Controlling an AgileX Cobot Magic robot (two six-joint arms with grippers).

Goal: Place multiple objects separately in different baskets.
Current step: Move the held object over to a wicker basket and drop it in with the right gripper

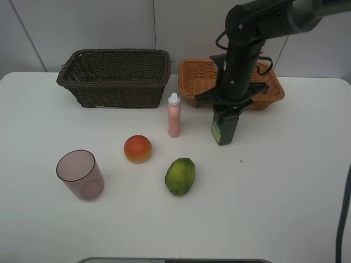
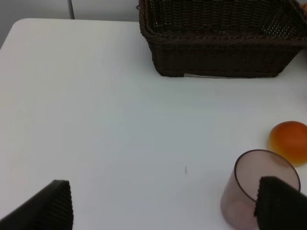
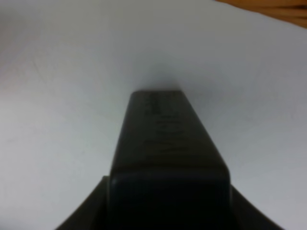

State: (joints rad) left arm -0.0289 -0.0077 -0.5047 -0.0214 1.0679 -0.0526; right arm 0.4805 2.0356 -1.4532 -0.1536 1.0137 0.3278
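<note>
Right wrist view blurred: right tool (image 1: 230, 108) apparently clamps dark green box (image 1: 222, 132); left tool (image 2: 168, 203) spread.

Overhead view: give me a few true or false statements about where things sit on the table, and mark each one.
1. The dark basket sits left of the orange basket. True.
2. The green fruit lies in the dark basket. False: it lies on the table, near the round red fruit.
3. The pink bottle stands upright. True.
4. The left gripper is shut on the cup. False: it is open, and the cup stands free beside one finger.
5. The right gripper is closed on the dark box. True.
</note>
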